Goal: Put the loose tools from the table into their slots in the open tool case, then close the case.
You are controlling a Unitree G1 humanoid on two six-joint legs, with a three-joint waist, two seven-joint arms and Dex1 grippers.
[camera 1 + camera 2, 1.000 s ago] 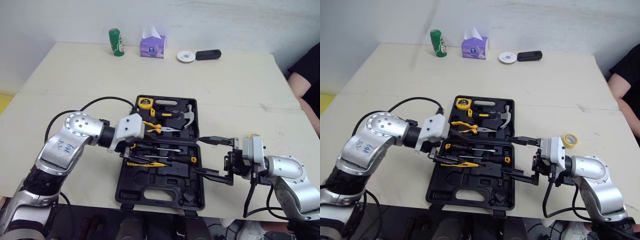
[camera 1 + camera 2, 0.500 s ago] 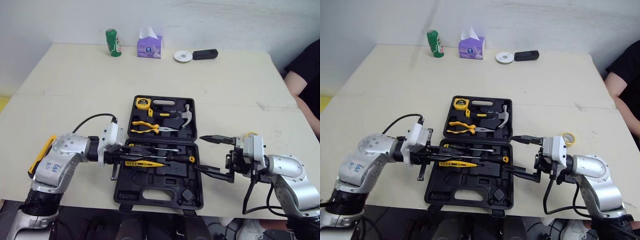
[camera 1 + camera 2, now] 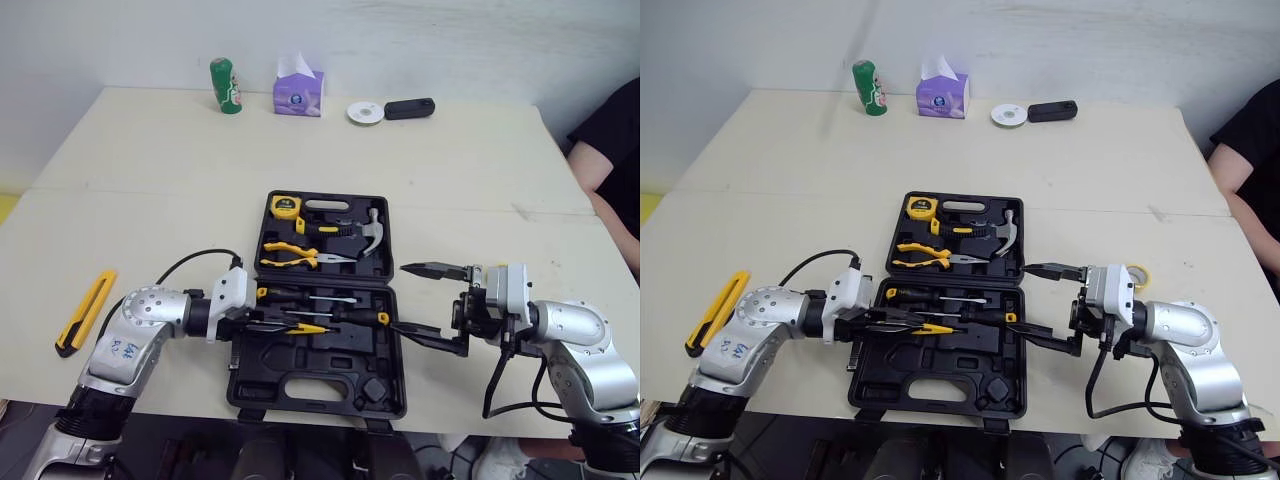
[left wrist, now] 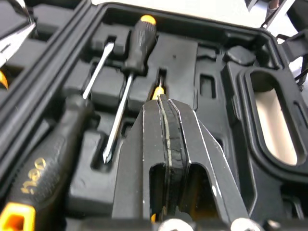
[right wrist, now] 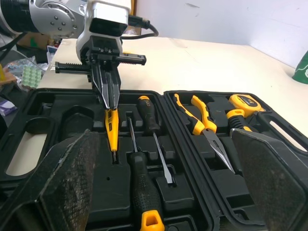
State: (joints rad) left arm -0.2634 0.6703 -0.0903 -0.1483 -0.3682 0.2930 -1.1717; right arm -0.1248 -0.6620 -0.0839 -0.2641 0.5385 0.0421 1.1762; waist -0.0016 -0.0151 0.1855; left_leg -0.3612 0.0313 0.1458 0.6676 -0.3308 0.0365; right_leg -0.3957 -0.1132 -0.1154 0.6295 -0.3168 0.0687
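L claw pressed shut, R claw spread. Knife at case's 9 o'clock looks light, stiff, slick; we'd grip mid-body.

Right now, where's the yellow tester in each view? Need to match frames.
Left eye: yellow tester in the case's near half, under the left end effector.
Right eye: yellow tester, same spot.
Left wrist: yellow tester's tip beyond the shut fingers.
Right wrist: yellow tester just past the left end effector's tips.
Landmark: black screwdriver alongside it, orange cap.
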